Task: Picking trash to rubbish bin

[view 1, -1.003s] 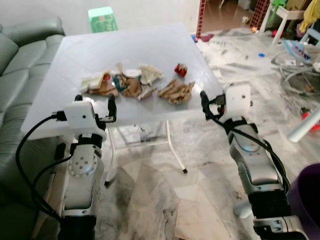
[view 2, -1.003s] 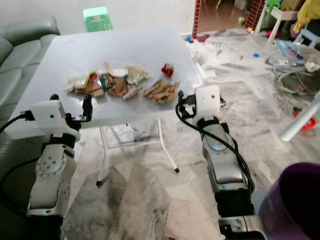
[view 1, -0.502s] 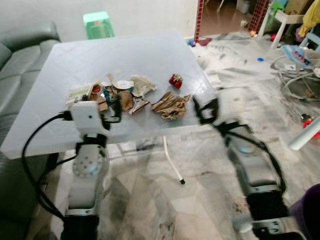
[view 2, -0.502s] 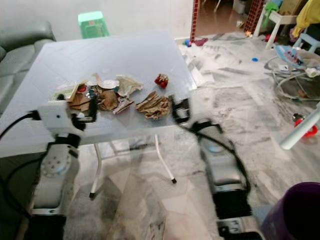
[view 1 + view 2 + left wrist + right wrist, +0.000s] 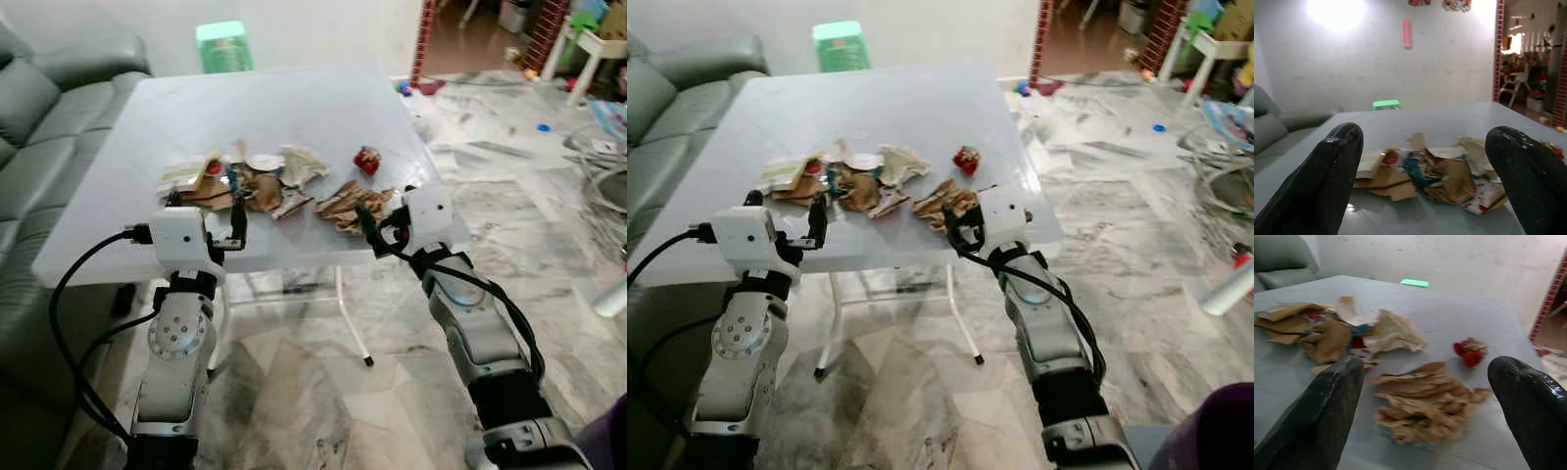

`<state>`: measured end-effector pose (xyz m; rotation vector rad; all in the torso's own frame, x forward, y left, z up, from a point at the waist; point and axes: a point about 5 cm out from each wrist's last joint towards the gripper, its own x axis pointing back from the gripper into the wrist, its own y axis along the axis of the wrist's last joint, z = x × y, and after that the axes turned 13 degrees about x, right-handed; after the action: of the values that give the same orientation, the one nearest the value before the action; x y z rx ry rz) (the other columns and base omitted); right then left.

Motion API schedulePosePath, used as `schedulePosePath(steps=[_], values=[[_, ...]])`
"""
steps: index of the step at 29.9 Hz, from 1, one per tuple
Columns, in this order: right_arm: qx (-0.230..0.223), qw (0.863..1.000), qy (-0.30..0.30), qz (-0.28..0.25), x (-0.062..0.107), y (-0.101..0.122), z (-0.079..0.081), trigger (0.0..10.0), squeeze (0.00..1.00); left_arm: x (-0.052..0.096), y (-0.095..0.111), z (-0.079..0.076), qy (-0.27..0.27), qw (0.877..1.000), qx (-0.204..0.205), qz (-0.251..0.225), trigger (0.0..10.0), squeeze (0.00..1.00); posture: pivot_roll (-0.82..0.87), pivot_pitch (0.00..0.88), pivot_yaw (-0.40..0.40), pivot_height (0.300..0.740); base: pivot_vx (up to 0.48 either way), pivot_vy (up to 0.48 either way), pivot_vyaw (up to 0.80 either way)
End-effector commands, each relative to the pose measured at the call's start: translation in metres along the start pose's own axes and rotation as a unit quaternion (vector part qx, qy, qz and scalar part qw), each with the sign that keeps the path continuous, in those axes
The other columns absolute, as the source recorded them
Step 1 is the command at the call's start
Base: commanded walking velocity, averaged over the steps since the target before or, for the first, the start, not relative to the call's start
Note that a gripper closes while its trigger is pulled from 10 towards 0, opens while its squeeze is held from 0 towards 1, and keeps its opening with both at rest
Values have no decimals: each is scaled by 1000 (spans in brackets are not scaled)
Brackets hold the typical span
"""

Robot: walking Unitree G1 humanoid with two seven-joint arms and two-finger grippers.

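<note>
On the tabletop point(image 5: 294, 108), toward its near edge: a pile of wrappers point(image 5: 235, 181) to the left, a crumpled paper bag point(image 5: 358, 203) to the right of it, a small crushed wrapper point(image 5: 368, 161) just behind the bag and apart from it. At the near edge, before the pile: the left claw point(image 5: 238, 217), fingers spread. At the near right corner, just before the paper bag: the right claw point(image 5: 370, 227), fingers spread. To the left of the tabletop: a sofa point(image 5: 39, 127). Behind the tabletop, against the wall: a stool point(image 5: 223, 44). Below and to the right: the floor point(image 5: 549, 206), scattered with clutter far right.
</note>
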<state>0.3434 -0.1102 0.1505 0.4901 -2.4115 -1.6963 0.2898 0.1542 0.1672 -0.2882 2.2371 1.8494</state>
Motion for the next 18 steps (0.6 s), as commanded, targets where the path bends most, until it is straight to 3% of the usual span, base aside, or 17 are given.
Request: schedulePosePath(steps=[1,5,12,14,18], values=[[3,1000,10,-11,-7,4,1,10000,0,4,2,1,-5,1000,-14,-2,10000,0,59,44,32,740,0,0,0],[24,1000,-2,-1,-16,0,-4,10000,0,20,-2,0,-26,999,-41,9,10000,0,83,53,21,740,0,0,0],[61,996,-34,52,-26,-13,-17,10000,0,58,-12,4,-24,997,-44,52,10000,0,124,83,-1,740,0,0,0],[68,995,-38,67,-27,-20,-20,10000,0,72,-14,0,-46,996,-35,75,10000,0,137,97,-6,740,0,0,0],[71,994,-37,77,-29,-24,-20,10000,0,77,-15,-4,-66,994,-23,89,10000,0,139,103,-9,740,0,0,0]])
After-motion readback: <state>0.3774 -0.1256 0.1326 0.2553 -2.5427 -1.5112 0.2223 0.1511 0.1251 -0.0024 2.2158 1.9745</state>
